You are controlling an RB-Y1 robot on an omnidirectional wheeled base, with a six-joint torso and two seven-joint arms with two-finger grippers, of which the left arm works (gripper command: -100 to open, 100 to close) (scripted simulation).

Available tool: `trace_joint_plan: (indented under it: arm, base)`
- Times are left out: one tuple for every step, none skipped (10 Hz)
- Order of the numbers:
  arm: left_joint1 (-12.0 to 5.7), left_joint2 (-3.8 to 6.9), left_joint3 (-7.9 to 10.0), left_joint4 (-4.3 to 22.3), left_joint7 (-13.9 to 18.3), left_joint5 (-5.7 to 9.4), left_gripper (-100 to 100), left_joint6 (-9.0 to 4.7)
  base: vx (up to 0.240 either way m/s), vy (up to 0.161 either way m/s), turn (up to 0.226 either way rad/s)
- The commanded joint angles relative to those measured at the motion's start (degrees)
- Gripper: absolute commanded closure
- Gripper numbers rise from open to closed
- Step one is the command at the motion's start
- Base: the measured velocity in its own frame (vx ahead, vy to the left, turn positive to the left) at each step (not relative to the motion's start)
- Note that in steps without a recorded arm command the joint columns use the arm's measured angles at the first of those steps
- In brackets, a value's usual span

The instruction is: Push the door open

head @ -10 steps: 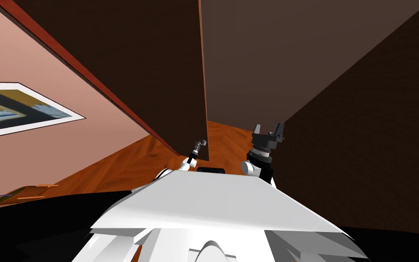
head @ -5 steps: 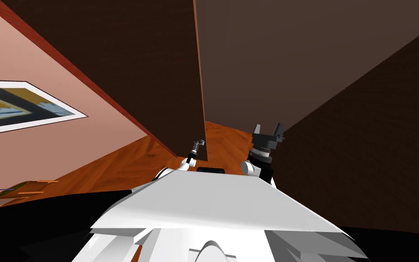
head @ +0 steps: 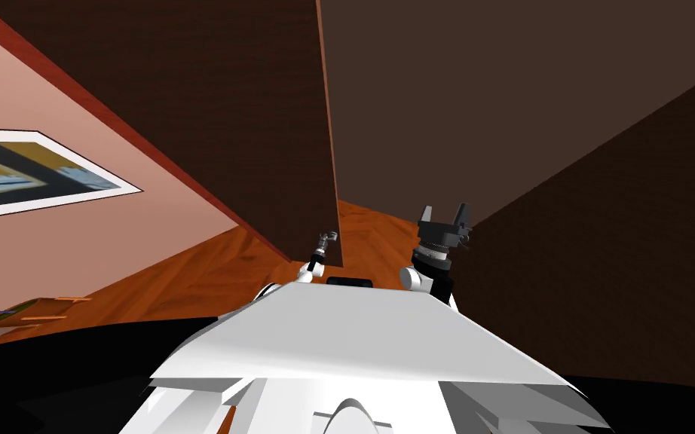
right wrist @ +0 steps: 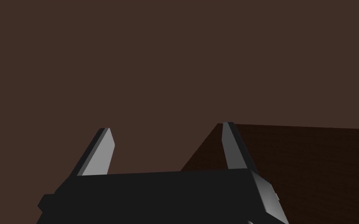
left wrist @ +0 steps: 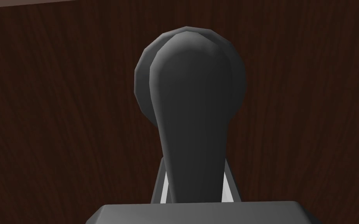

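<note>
My left gripper (left wrist: 193, 184) is shut tight on the door handle (left wrist: 192, 109). Its two thin fingers (left wrist: 158, 188) press the sides of the handle near its end. The handle is a dark grey lever with a round plate behind it. It sits on a dark brown wooden door (left wrist: 58, 116).

From my head, the door is right in front of me and a little to my left. My left gripper is small there, just beside the door's right edge. To the right of that edge I can see orange wooden floor (head: 372, 226), and a plain brown wall (head: 489, 90) far behind it.

My right gripper (head: 444, 213) is held up on my right, well apart from the door. Its fingers are wide open and it holds nothing.

On my far left there is a pink wall (head: 52, 249) with a framed picture (head: 29, 175) on it.
</note>
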Motion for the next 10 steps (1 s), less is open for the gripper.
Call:
trace_joint_plan:
  arm:
    - [-1.44,0.34,0.72,1.71,-0.05,0.39,100,-1.15]
    - [-1.40,0.27,1.72,1.74,-0.49,0.89,100,-1.13]
    - [-1.38,0.20,2.31,1.76,-0.74,1.19,100,-1.12]
    - [-1.36,0.12,2.84,1.77,-0.97,1.45,100,-1.10]
    - [-1.33,0.01,3.52,1.80,-1.26,1.79,100,-1.09]
    - [-1.32,-0.06,3.84,1.81,-1.40,1.95,100,-1.08]
    - [-1.30,-0.18,4.33,1.82,-1.62,2.20,100,-1.07]
    - [-0.58,0.43,4.34,0.91,-1.52,2.18,100,-0.62]
    - [-0.51,0.73,5.17,0.81,-1.81,2.68,100,-0.58]
    - [-0.48,0.80,5.61,0.84,-2.00,2.96,100,-0.61]
  base:
    - [0.100,-0.100,0.069]
    - [0.147,-0.128,0.048]
    - [0.196,-0.137,0.083]
    - [0.153,-0.116,0.065]
    - [0.150,-0.106,0.061]
    - [0.148,-0.089,0.054]
    - [0.131,-0.094,0.045]
    - [0.059,-0.031,0.043]
    - [0.109,-0.034,0.045]
    - [0.185,-0.075,0.060]
